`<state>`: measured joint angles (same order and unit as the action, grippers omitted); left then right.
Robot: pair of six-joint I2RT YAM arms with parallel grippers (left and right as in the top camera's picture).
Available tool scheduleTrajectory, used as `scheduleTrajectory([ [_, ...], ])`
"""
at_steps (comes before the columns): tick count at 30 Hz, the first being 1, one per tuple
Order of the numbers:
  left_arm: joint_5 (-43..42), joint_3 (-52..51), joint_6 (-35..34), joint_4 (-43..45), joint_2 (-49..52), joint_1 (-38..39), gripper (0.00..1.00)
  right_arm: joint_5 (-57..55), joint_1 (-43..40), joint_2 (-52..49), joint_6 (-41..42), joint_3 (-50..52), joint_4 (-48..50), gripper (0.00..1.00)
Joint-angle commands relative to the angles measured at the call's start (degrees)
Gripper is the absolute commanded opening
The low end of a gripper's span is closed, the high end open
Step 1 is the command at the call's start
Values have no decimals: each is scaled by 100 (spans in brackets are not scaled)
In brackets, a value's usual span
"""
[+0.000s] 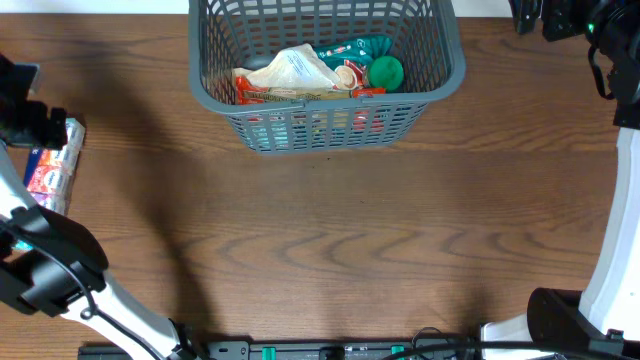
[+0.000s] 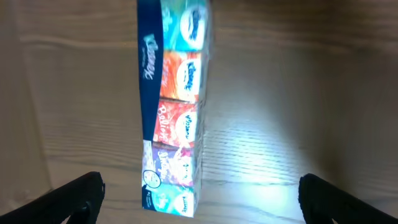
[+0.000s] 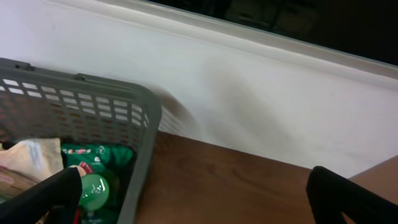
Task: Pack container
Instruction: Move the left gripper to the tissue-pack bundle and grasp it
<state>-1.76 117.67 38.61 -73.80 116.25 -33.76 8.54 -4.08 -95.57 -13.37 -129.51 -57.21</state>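
Standing wide apart, the jaws of the left gripper (image 2: 200,183) frame the near end of a long multicolour tissue pack (image 2: 174,106). The pack lies flat on the wooden table (image 2: 298,93). Neither dark finger (image 2: 81,194) touches it, and open wood shows on both sides of it. From overhead, this gripper (image 1: 28,112) sits at the table's left edge, and the tissue pack (image 1: 52,165) lies just beside it, running along that edge.

The right gripper (image 3: 199,193) is likewise spread and holds nothing. One finger (image 3: 53,196) is over a corner of the container (image 3: 81,109). The other is over open wood beside a white wall (image 3: 249,93).

Overhead, the container (image 1: 330,130) stands at the middle of the far edge. It holds a crinkled pale bag (image 1: 295,68), a green round item (image 1: 386,72), a teal packet (image 1: 358,46) and a red-orange packet (image 1: 268,97). A broad stretch of wood (image 1: 350,250) lies open between the container and the tissue pack and across the near half of the table.
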Motion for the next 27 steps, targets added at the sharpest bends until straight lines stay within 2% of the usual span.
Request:
scheduleTrajectory([
  [1, -61, 17, 232, -68, 278, -280, 99, -151, -42, -15, 44, 4, -4, 99],
  [12, -63, 13, 236, 107, 1377, -809, 99, -151, -39, -15, 46, 4, 2, 99],
  [27, -66, -9, 269, 407, 2297, -835, 99, -168, -39, -17, 114, 4, 175, 98],
])
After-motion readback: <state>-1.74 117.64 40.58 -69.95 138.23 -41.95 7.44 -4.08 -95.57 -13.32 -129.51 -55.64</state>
